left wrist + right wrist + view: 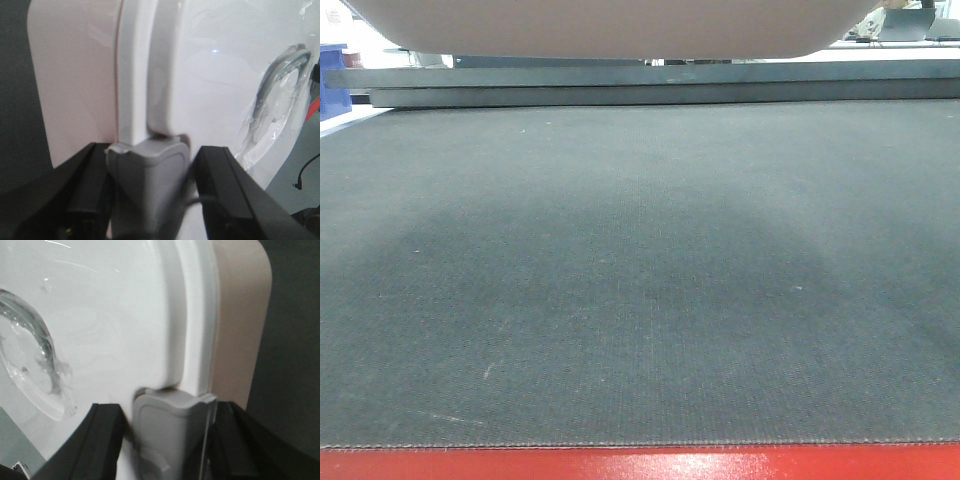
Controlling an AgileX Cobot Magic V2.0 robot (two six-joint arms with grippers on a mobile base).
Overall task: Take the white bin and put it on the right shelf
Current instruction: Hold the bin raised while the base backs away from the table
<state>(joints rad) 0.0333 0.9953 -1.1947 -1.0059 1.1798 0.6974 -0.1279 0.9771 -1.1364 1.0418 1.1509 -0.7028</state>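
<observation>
1. Left gripper (pixel 152 152) is clamped on the white bin (pixel 75 75), its grey latch (pixel 147 175) squeezed between both black fingers.
2. Right gripper (pixel 167 410) pinches the opposite grey latch (pixel 170 435) the same way.
3. The bin extends ahead of both grippers and hangs above the dark table top (pixel 640 280).

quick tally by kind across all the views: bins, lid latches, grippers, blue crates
white bin: 1
grey lid latches: 2
grippers: 2 (left gripper, right gripper), each with its jaws either side of a latch
blue crate: 1
total: 6
</observation>
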